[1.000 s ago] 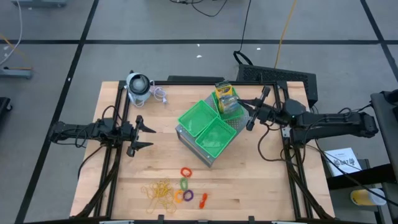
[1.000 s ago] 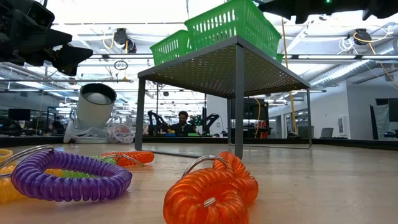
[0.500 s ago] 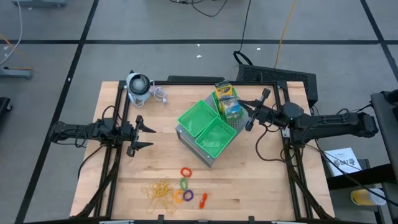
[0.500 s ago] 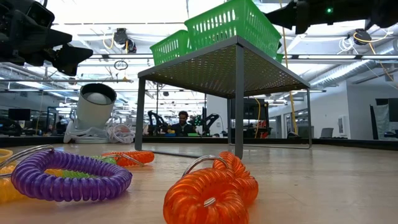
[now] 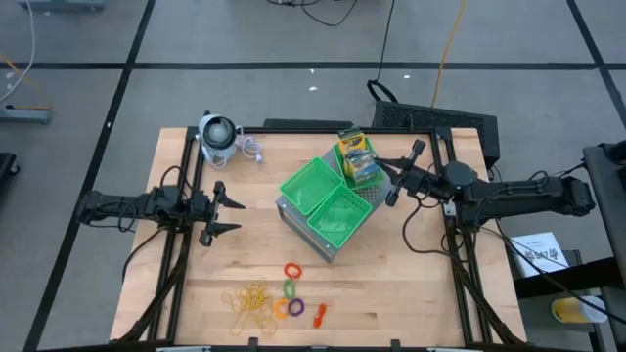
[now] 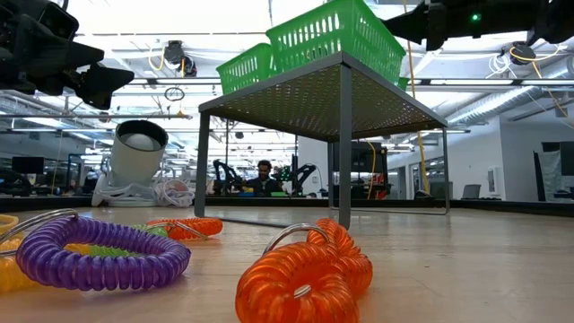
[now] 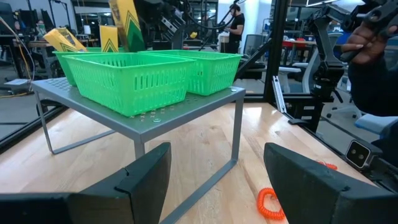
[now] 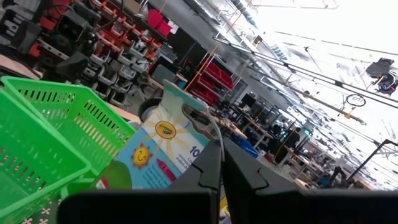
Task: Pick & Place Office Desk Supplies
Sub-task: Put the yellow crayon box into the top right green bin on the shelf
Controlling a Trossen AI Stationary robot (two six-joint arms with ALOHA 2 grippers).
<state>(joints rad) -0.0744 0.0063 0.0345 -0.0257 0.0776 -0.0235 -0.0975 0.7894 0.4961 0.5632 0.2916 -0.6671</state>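
Three card boxes stand upright in the far-right green tray (image 5: pixel 374 186): a yellow-green one (image 5: pixel 353 147) and teal ones (image 5: pixel 364 171). In the right wrist view, one box's printed face (image 8: pixel 163 149) shows just beyond my right gripper (image 8: pixel 222 155). That gripper (image 5: pixel 381 164) is shut and sits level just right of the boxes. The rubber bands (image 5: pixel 249 301) and the coloured coil rings (image 5: pixel 291 289) lie near the table's near edge. The purple ring (image 6: pixel 103 256) and the orange ring (image 6: pixel 300 280) show close up in the low view. My left gripper (image 5: pixel 235 216) hovers open at the table's left.
Two more green trays (image 5: pixel 311 186) (image 5: pixel 340 213) sit on the grey perforated stand (image 6: pixel 341 99), which rests on thin legs. A grey-white round gadget (image 5: pixel 217 135) stands at the far left corner. Bare wood lies between the stand and the rings. A person shows in the room behind.
My right gripper has barely moved and is still close by the boxes in the tray. The left arm has kept still.
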